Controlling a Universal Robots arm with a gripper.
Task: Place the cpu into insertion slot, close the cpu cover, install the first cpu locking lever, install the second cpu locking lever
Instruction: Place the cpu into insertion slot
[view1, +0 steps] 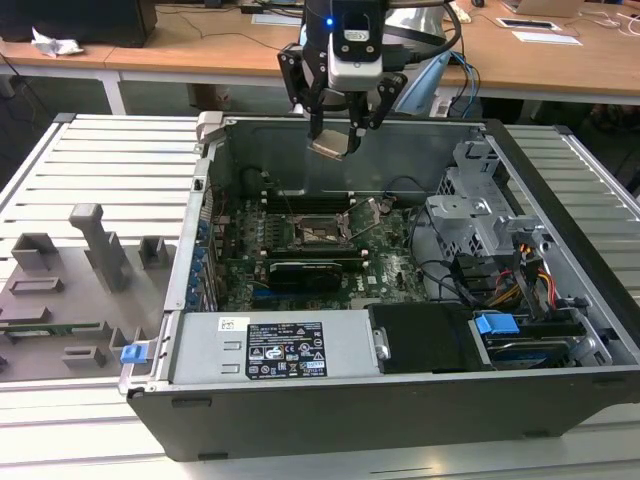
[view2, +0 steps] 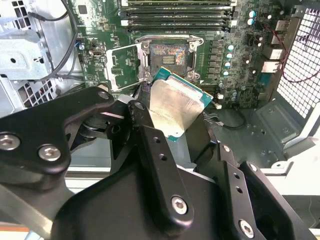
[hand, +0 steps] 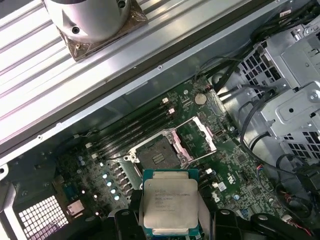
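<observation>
While high above the open insertion slot (view1: 318, 228), hand (view1: 339, 132) tight around the tilted cpu (view2: 175, 107).

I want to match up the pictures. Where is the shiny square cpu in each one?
Exterior view: the cpu is held in the gripper, high over the open case.
Second wrist view: the cpu sits tilted between the black fingers, closer to the camera than the board.
First wrist view: the cpu faces the camera, printed side showing.
Shared landmark: the insertion slot, a dark empty square on the green board.
</observation>
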